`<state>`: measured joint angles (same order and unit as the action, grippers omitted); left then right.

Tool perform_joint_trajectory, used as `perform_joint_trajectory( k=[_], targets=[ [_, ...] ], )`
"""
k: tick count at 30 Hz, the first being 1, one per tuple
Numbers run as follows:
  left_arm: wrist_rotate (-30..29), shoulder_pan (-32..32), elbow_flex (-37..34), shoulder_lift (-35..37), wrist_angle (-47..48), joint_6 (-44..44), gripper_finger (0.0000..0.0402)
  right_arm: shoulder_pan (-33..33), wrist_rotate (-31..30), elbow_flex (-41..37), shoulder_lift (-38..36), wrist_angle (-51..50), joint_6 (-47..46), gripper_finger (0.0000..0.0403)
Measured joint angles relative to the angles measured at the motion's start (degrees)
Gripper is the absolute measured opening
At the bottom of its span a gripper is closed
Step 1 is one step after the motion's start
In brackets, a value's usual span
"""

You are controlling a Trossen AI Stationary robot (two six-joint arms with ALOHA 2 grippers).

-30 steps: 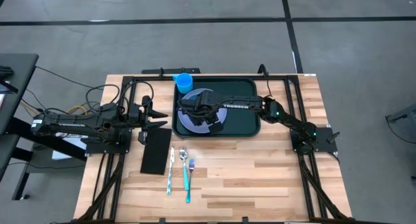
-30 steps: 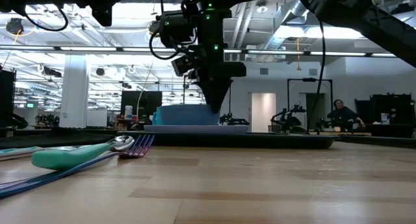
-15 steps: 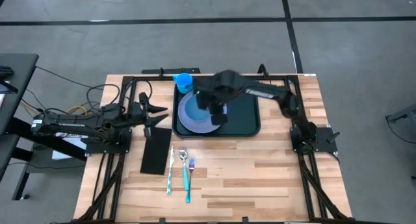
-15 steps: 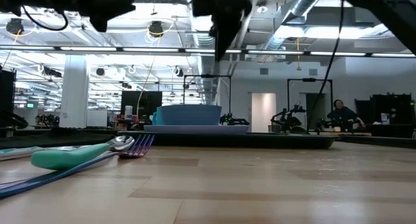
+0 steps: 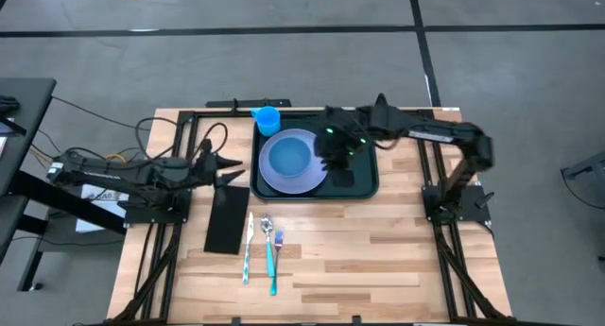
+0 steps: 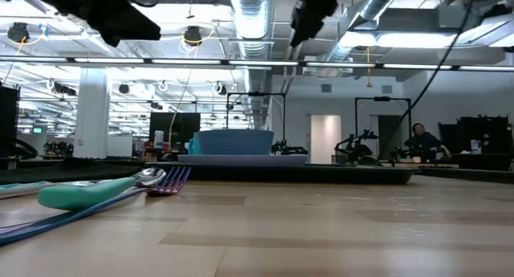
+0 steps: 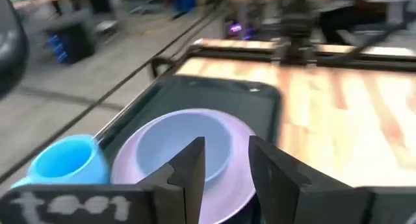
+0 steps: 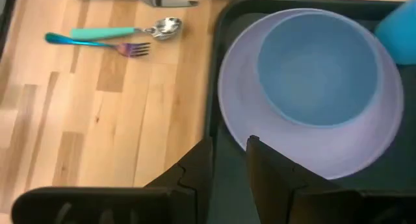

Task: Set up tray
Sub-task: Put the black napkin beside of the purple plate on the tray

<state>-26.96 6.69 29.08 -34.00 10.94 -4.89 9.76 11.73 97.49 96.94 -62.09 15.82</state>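
Note:
The dark tray [image 5: 354, 137] lies at the table's far middle. A lavender plate [image 5: 269, 180] rests on its left half, and a blue bowl [image 5: 288, 156] sits in the plate. A blue cup [image 5: 267, 119] stands at the tray's far left corner. My right gripper [image 5: 333, 158] hangs high over the tray's right half, beside the plate, narrowly open and empty [image 8: 229, 165]. My left gripper [image 5: 225, 168] is left of the tray, above the far end of the black napkin [image 5: 227, 220]. It points toward the plate [image 7: 227, 182], narrowly open and empty [image 7: 227, 165].
A knife [image 5: 248, 250], a spoon [image 5: 267, 230] and a teal-handled fork [image 5: 274, 262] lie side by side on the wood in front of the tray. In the low view they show near left [image 6: 96, 193]. Bare wood stretches to the table's right and near edges.
My right gripper has risen off the bowl and drawn back toward the table's right, and now hangs over the tray's right half. Bowl, plate and cup have stayed where they were. My left arm has shifted slightly by the napkin's far end.

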Motion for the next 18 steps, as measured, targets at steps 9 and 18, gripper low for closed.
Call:
perform_joint_trajectory(
  k=[9,18],
  targets=[
    [-3.0,7.0,6.8,-13.8,9.6,-5.2,0.0091,-0.1,0.3,-38.7,-22.5,36.9,-10.6,0.0087],
    [9.0,11.6,17.2,-25.0,43.9,-28.3,0.0068,-6.6,0.2,-58.7,-34.4,66.7,-16.0,0.0087]
  ],
)
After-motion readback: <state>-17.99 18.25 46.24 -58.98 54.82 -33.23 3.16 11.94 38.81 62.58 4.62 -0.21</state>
